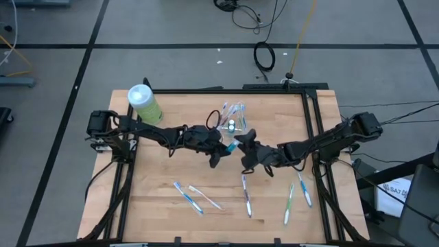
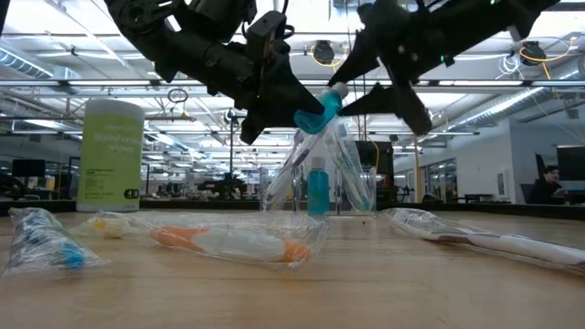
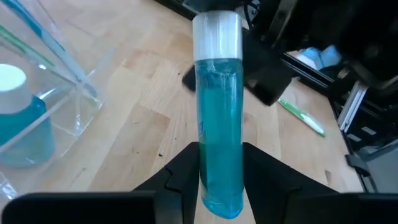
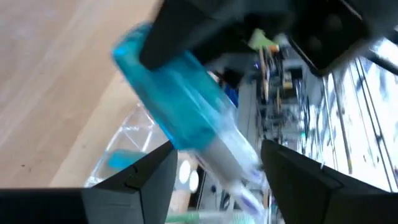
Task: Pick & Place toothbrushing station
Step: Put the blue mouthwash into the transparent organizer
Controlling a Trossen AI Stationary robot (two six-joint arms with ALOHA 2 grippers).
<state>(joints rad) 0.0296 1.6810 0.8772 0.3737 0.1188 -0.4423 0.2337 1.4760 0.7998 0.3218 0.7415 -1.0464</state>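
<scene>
A slim blue tube (image 3: 217, 106) with a white cap (image 3: 216, 34) hangs above the table's middle, and my left gripper (image 3: 221, 155) is shut on it. My right gripper (image 4: 217, 158) faces it from the right, open. Its fingers stand on either side of the tube's cap end (image 4: 233, 152), and I see a gap on each side. Just behind, the clear plastic cup (image 1: 233, 118) stands on the wood with several toothbrushes and a small blue bottle (image 3: 18, 118) in it. More wrapped toothbrushes (image 1: 186, 195) (image 1: 245, 195) (image 1: 296, 195) lie flat near the front edge. My left gripper pinches the tube's blue body near its bottom end (image 3: 219, 186) between its two fingers (image 3: 180, 171). The fingers come from the table's left, slanting a little downward, and lie along the tube. It sticks out past the fingertips, cap end toward my right gripper, lifted clear of the table.
A big light-green bottle (image 1: 144, 103) with a white cap stands at the far left corner. In the low view, wrapped toothbrushes (image 2: 228, 242) (image 2: 484, 239) lie close to the near edge. A black frame (image 1: 312, 116) rims the table.
</scene>
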